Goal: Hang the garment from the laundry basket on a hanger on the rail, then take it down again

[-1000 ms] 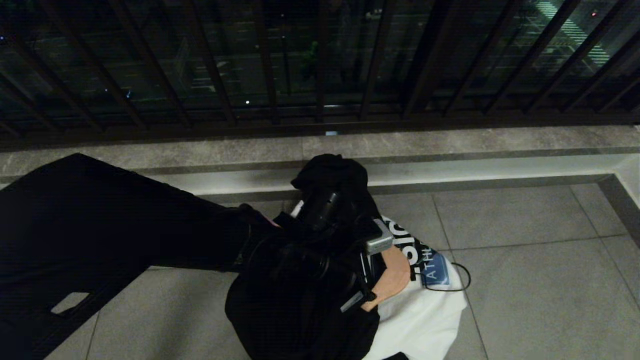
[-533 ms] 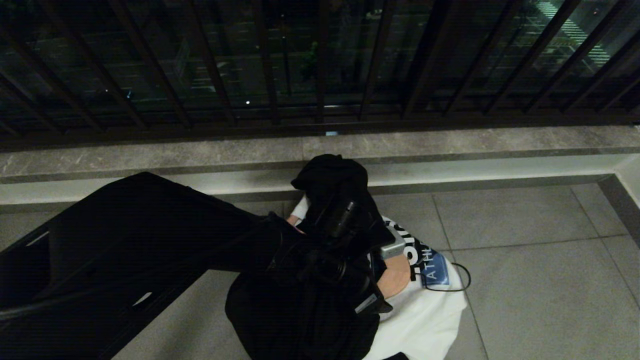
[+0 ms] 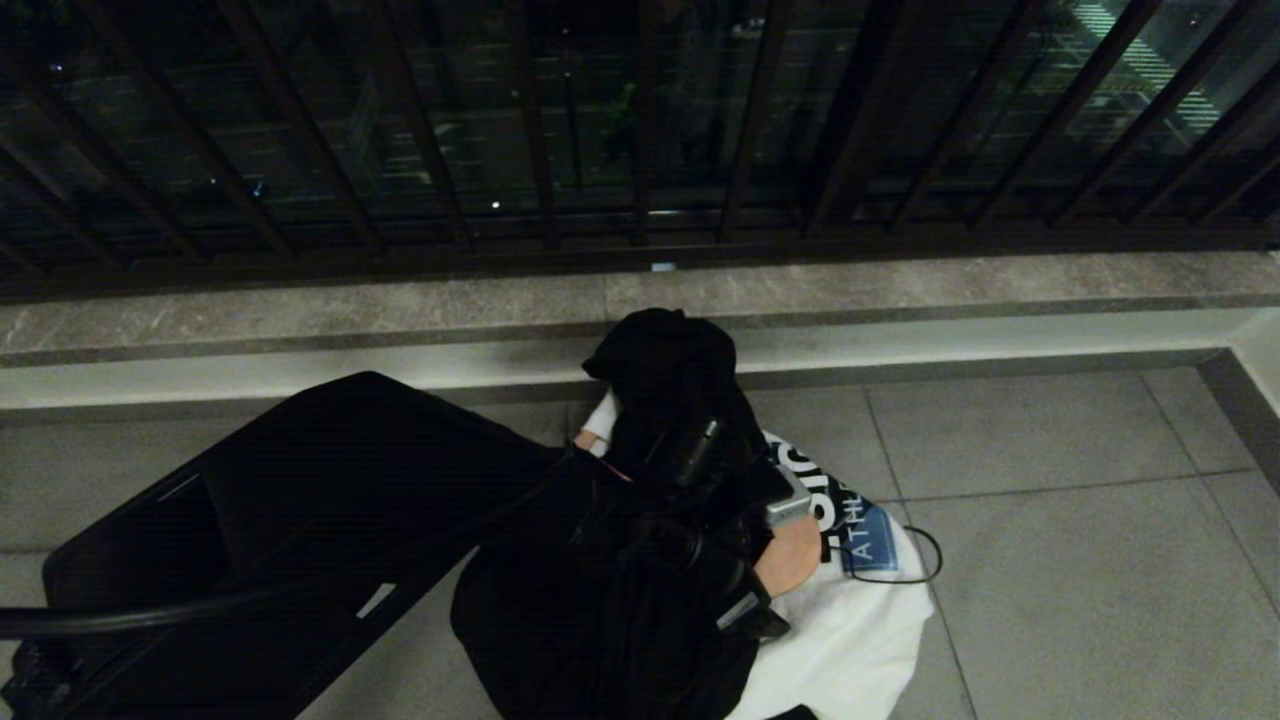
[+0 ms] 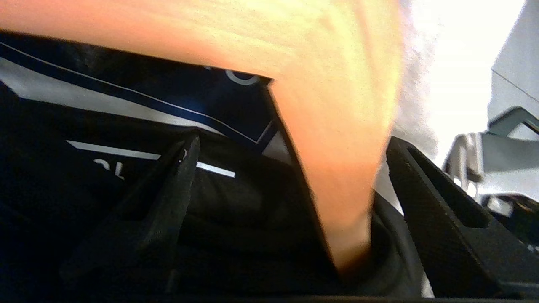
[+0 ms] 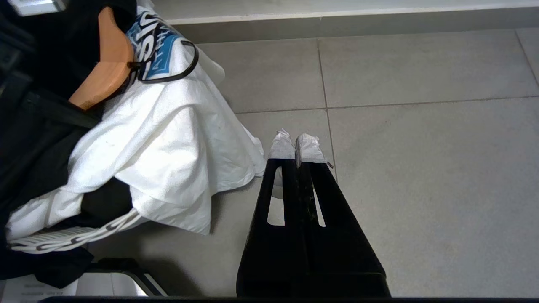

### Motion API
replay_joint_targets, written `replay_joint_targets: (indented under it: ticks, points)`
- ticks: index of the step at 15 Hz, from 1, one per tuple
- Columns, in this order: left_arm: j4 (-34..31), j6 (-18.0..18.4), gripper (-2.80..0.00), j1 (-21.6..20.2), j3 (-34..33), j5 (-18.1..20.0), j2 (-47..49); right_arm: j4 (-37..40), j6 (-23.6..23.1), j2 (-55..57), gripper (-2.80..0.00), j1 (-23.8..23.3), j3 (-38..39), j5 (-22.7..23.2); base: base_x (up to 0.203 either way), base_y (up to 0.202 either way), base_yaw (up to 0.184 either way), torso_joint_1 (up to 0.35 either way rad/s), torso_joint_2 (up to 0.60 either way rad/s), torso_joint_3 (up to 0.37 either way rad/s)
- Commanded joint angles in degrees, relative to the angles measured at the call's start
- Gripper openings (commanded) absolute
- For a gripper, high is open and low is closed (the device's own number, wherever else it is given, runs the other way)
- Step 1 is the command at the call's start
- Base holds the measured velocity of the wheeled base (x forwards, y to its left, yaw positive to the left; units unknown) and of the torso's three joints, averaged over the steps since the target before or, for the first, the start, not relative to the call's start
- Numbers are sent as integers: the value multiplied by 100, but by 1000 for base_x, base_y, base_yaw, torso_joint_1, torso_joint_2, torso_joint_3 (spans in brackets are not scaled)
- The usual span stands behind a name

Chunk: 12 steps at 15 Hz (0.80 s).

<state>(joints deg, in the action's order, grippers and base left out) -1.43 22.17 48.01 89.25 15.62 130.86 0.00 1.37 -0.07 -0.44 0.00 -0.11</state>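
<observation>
My left gripper (image 4: 292,141) is open and pressed down into the clothes pile. Between its two black fingers (image 4: 177,181) lie a black garment (image 4: 236,202) and the end of an orange wooden hanger (image 4: 337,126), with neither finger closed on them. In the head view the left arm (image 3: 350,480) reaches across to the pile, where the hanger (image 3: 790,555) lies on the black garment (image 3: 660,360). The laundry basket is almost covered; a thin black loop shows. My right gripper (image 5: 297,145) hangs shut and empty over the floor tiles. The rail is out of view.
A white garment (image 3: 850,640) drapes over the pile's right side down to the floor. A low stone ledge (image 3: 900,280) and dark window bars (image 3: 640,120) stand behind the pile. Grey floor tiles (image 3: 1080,500) stretch to the right.
My left arm has sunk lower, and its wrist has slid a little right and down into the pile. The clothes and hanger lie as before.
</observation>
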Motion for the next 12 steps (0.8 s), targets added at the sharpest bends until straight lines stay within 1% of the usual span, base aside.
replay_joint_targets:
  ticks: [1, 3, 5, 8, 10, 12]
  points:
    - [207, -10, 0, 21, -27, -40, 78, 0, -4, -1, -280, 0, 0, -4, 0, 0, 0, 0, 0, 0]
    - [315, -36, 0, 102, -39, -133, 177, 0, 0, -1, -280, 0, 0, -3, 0, 0, 0, 0, 0, 0]
    - [320, -37, 0, 227, 6, -360, 219, 0, -4, -1, -280, 0, 0, -7, 0, 0, 0, 0, 0, 0]
    - [355, -83, 0, 333, 84, -456, 291, 0, 3, -1, -280, 0, 0, -7, 0, 0, 0, 0, 0, 0]
    - [584, -185, 0, 436, 41, -639, 344, 0, 1, -1, -280, 0, 0, -5, 0, 0, 0, 0, 0, 0]
    - [803, -203, 0, 446, 40, -709, 440, 0, -5, -1, -280, 0, 0, -7, 0, 0, 0, 0, 0, 0]
